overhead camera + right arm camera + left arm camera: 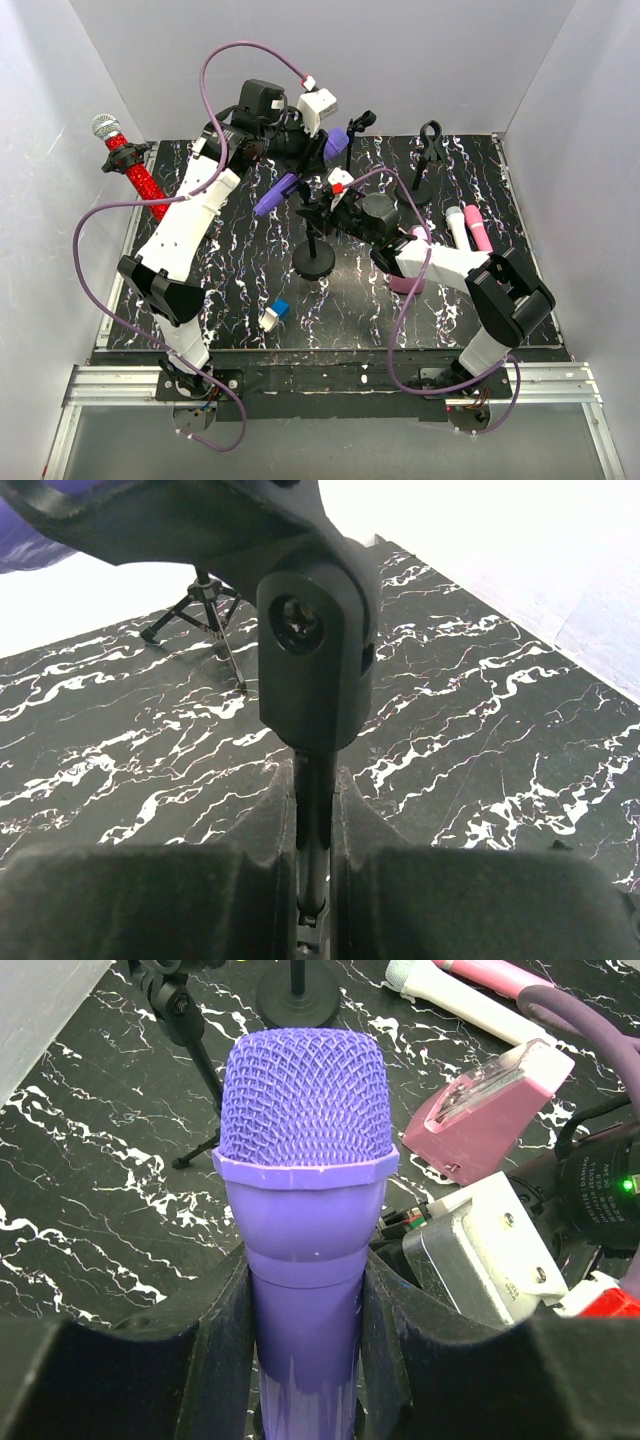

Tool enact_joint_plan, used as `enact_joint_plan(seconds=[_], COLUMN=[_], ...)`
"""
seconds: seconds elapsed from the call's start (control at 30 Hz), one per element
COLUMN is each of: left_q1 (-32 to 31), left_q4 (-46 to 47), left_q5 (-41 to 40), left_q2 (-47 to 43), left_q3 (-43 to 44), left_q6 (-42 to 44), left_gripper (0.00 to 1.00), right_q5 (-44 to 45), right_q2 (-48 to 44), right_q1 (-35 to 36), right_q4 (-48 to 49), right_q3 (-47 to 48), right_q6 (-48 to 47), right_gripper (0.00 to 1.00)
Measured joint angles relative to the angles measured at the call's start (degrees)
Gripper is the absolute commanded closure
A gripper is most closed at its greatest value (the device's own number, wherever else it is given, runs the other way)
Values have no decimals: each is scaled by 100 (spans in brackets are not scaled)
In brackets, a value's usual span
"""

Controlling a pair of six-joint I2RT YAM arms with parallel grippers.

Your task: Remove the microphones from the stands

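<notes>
A purple microphone [278,192] lies tilted at the top of a black stand [314,260] in the middle of the table, with its mesh head [335,143] toward the back. My left gripper [300,160] is shut on its body just below the head, seen close in the left wrist view [305,1290]. My right gripper [325,207] is shut on the stand's thin pole [315,820] just under the clip joint [315,650]. A bit of purple shows above the clip [30,540]. Whether the microphone still sits in the clip is hidden.
A red microphone [135,170] sits on a stand at the far left. An empty clip stand [430,150] and a tripod stand [360,125] are at the back. White [458,225] and pink [478,228] microphones lie at the right. A small blue-white object [274,315] lies near the front.
</notes>
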Motion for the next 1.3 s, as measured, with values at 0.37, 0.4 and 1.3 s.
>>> enact_joint_plan(seconds=[0.37, 0.4, 1.3], left_q1=[-7, -7, 74], left_q4=[-485, -562, 1266], left_q5=[-96, -96, -2118], left_q2=[229, 319, -573], left_q3=[721, 964, 949], left_q6=[142, 179, 428], left_gripper=[100, 100, 100], right_q5=[17, 48, -501], right_q2=[26, 26, -72], right_q1=[0, -11, -120], right_q4=[-68, -92, -2129], right_q3=[42, 55, 540], right_q6=[-127, -146, -678], right_gripper=[99, 99, 18])
